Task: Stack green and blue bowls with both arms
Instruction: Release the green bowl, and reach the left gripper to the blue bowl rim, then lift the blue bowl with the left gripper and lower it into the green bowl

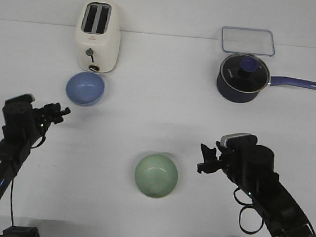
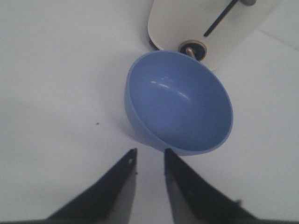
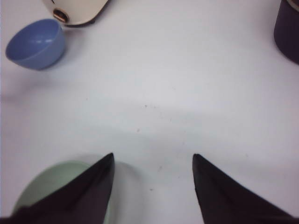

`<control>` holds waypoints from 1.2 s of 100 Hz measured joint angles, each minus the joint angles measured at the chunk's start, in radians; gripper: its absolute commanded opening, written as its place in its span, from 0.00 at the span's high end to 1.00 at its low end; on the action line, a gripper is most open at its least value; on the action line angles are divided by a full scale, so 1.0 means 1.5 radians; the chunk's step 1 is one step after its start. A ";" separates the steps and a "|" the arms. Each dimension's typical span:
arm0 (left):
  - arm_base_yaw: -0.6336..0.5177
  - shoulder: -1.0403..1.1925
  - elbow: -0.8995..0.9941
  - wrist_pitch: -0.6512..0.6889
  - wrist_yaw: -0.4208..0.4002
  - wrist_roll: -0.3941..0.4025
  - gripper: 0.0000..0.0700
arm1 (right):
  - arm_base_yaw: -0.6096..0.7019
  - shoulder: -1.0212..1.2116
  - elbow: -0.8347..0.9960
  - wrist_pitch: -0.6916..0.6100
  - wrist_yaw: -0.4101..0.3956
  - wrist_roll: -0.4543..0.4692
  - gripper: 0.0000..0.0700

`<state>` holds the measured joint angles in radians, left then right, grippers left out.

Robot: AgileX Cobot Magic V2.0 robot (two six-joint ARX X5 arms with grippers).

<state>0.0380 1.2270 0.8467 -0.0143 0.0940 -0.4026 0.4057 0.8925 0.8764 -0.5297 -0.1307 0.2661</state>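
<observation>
In the front view, the blue bowl sat upright on the white table, just in front of the cream toaster at the far left. The green bowl sat upright nearer the robot, about mid-table, well apart from the blue one. The left gripper hung just short of the blue bowl, on its near left side, not touching it. The right gripper hung near the green bowl, on its right, with bare table between them. At the far right stood a dark blue saucepan with a glass lid and a long handle pointing right, and behind it lay a clear rectangular lid.

In the left wrist view, the left gripper had its two dark fingers only narrowly parted, with nothing between them. The blue bowl lay just beyond the tips, its hollow facing the camera, and the toaster stood close behind it.

In the right wrist view, the right gripper was spread wide and held nothing; only bare table showed between the tips. The green bowl lay partly behind one finger; they did not touch. The blue bowl and the toaster showed far off, and an edge of the saucepan at the side.
</observation>
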 measured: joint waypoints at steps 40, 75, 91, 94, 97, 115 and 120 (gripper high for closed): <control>0.004 0.330 0.253 -0.064 0.012 0.015 0.33 | 0.000 0.000 0.000 -0.001 0.000 -0.012 0.50; 0.009 0.409 0.312 -0.114 0.012 0.026 1.00 | 0.000 0.000 0.000 -0.002 0.002 -0.016 0.50; 0.009 0.407 0.313 -0.139 0.051 0.031 0.98 | 0.000 0.000 0.000 -0.003 0.020 -0.017 0.50; 0.009 0.404 0.313 -0.147 0.058 0.031 0.98 | 0.000 0.000 0.000 -0.003 0.020 -0.018 0.50; 0.009 0.399 0.313 -0.156 0.065 0.034 0.98 | -0.001 0.000 0.000 -0.003 0.023 -0.018 0.50; -0.006 0.297 0.312 -0.211 0.092 0.073 0.98 | -0.024 0.000 0.000 -0.025 0.073 -0.028 0.50; -0.016 0.255 0.313 -0.229 0.104 0.087 0.98 | -0.040 0.000 -0.001 -0.028 0.079 -0.032 0.50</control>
<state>0.0147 1.6093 1.3155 -0.3580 0.2493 -0.2726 0.3450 0.8925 0.8757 -0.5724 -0.0120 0.2184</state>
